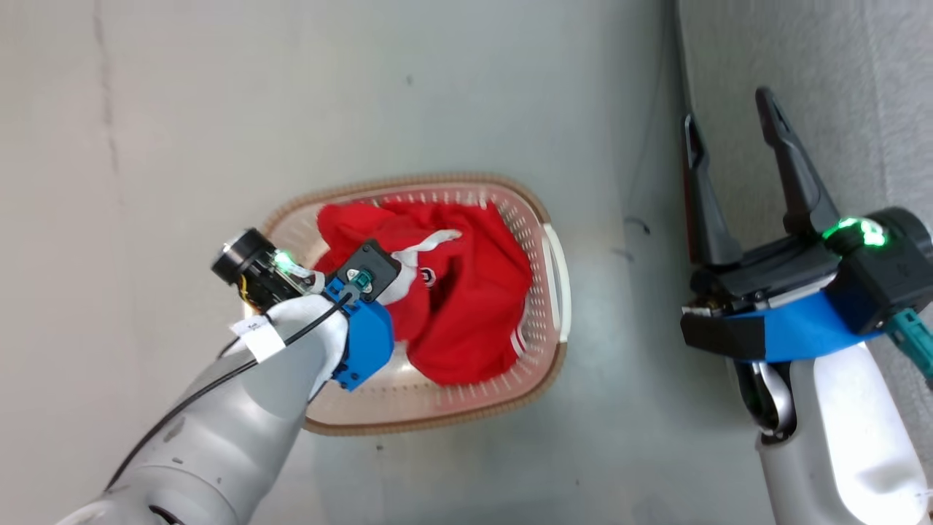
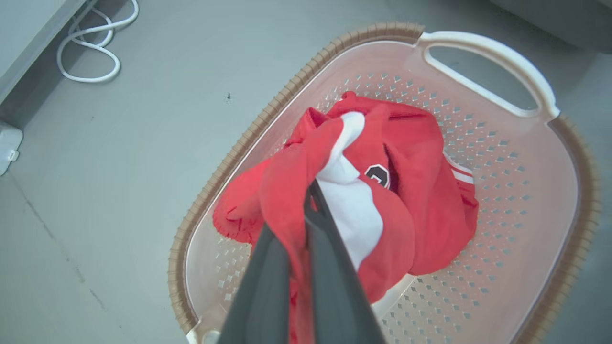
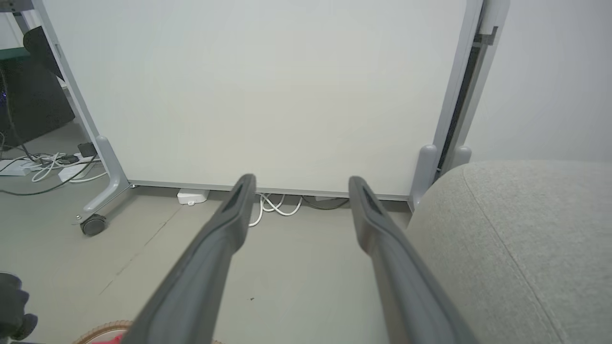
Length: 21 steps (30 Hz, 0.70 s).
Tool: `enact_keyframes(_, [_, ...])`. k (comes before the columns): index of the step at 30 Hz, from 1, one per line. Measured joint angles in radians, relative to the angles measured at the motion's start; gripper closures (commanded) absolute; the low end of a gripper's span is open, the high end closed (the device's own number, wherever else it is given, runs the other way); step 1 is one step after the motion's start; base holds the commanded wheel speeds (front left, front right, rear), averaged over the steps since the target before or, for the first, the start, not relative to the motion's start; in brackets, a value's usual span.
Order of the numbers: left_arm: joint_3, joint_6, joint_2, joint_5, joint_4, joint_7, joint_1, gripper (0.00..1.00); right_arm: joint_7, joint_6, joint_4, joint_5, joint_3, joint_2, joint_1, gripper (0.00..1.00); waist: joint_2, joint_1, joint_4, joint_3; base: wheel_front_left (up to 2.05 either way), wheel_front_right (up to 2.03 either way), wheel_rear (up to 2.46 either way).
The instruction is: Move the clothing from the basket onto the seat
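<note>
Clothing (image 1: 474, 306) within basket (image 1: 430, 180), seat (image 1: 875, 73) edge at right

Looks like a lab or test room here: bare grey floor (image 3: 296, 267), a white partition (image 3: 248, 95) on a caster wheel (image 3: 92, 224), loose cables (image 3: 277, 205) along its foot, one grey sofa (image 3: 526, 239).

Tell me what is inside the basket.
Inside the basket lies crumpled red clothing with white trim and a printed patch. The left gripper is shut on a fold of it. The basket's perforated floor shows around it. What lies beneath the heap is covered.
</note>
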Motion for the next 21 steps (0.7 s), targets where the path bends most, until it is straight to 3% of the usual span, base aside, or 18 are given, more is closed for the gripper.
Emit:
enact_keyframes(5, [0.053, 0.007, -0.001, -0.046, -0.050, -0.013, 0.032, 1.00, 0.000, 0.000, 0.019, 0.002, -0.007, 0.000, 0.033, 0.00, 0.0000, 0.0000, 0.020, -0.087, 0.00, 0.00, 0.00])
enact_keyframes(21, [0.320, 0.051, 0.088, -0.077, -0.432, -0.015, 0.141, 1.00, 0.000, 0.000, 0.067, 0.022, -0.016, 0.000, 0.140, 0.00, 0.0000, -0.0001, 0.060, -0.331, 0.00, 0.00, 0.00])
